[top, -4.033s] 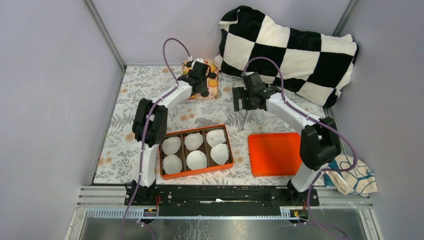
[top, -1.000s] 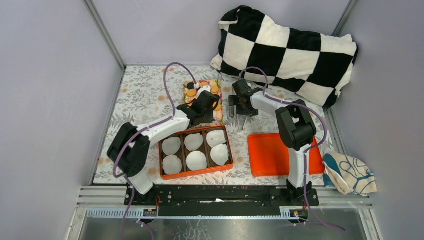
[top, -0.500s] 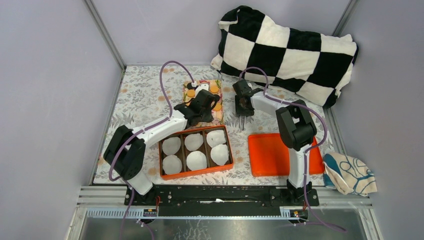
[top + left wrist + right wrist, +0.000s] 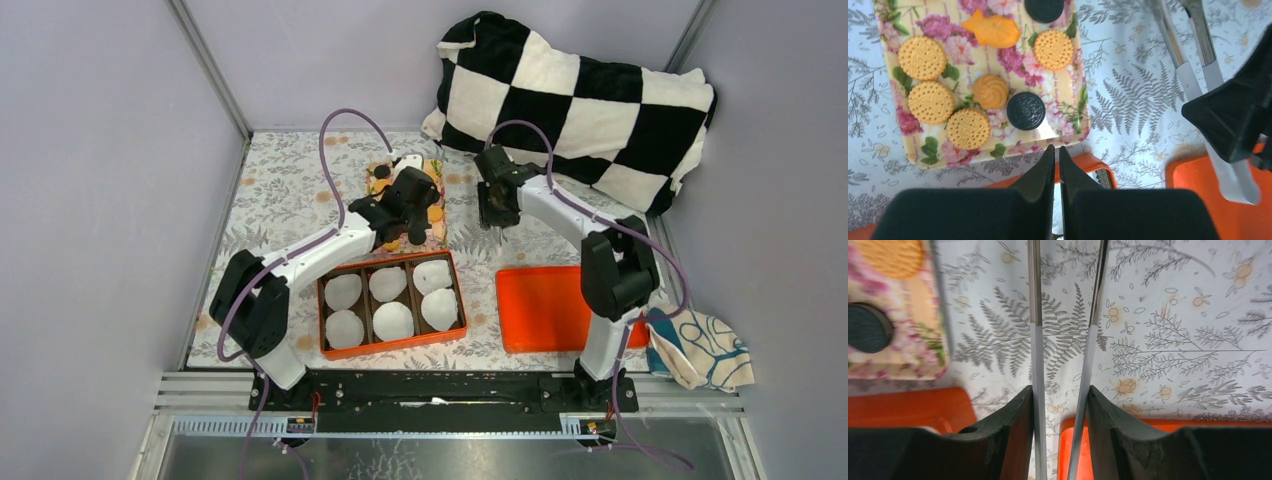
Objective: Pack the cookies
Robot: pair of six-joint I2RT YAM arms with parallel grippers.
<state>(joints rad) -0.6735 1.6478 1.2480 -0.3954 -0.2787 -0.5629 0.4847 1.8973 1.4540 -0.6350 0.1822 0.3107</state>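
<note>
Right gripper — clenched on tongs, both blades pinched between fingers, over tablecloth beside tray. Left gripper — closed, empty, above near edge of floral tray. Cookies: all on tray, none in paper cups of orange box. I judge step as tool grasp; next I bring tongs over one cookie.

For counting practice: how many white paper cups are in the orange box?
6 paper cups, two per compartment of the orange box: three far, three near. None seems hidden.
</note>
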